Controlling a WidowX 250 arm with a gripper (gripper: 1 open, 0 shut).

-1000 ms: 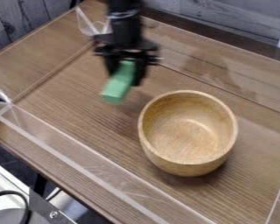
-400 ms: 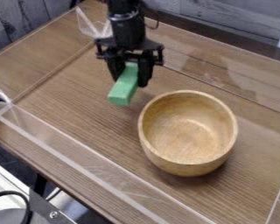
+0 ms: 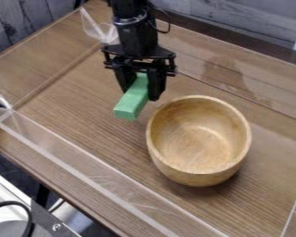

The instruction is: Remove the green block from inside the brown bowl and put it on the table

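Green block (image 3: 132, 100), clamped between the jaws of the gripper (image 3: 140, 76), hanging at ten o'clock from the brown bowl (image 3: 198, 141), outside its rim. Could clip that rim if swung toward four o'clock, or topple on the table (image 3: 82, 118) if released tilted.

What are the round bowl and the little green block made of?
The bowl looks like wood with a smooth, satiny finish, judging by its light-brown colour and soft sheen. The green block seems matte, evenly coloured; painted wood, plastic or foam, I can't tell.
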